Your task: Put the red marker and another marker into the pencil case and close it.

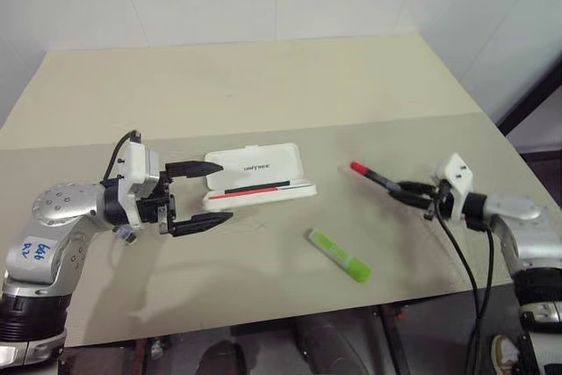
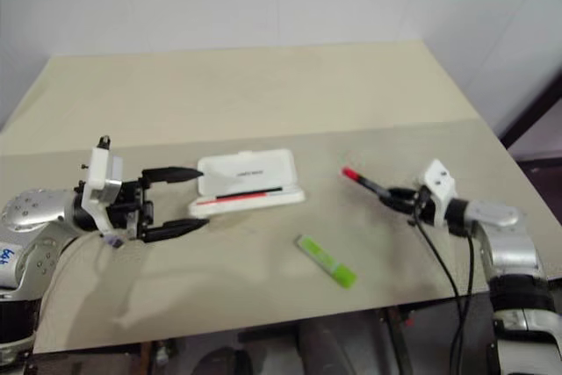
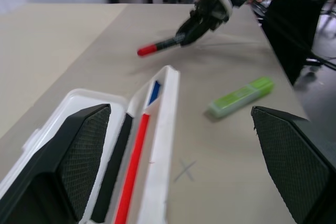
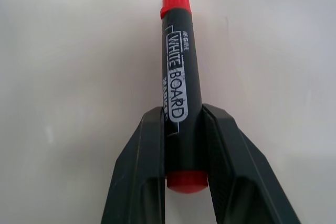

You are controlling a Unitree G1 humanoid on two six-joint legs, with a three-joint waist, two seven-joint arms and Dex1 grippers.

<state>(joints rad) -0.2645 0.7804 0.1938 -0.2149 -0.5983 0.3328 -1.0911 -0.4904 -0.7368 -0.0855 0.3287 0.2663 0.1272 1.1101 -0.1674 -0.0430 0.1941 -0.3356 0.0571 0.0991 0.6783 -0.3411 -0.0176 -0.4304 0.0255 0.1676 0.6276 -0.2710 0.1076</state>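
While gripping the red marker (image 1: 372, 176), the right pincer (image 1: 406, 191) hovers

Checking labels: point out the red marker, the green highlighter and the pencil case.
red marker (image 4: 181, 80): right wrist view, on the black barrel's label.
green highlighter (image 1: 339, 256): left eye view, mid body.
pencil case (image 1: 255, 164): left eye view, on the raised lid.
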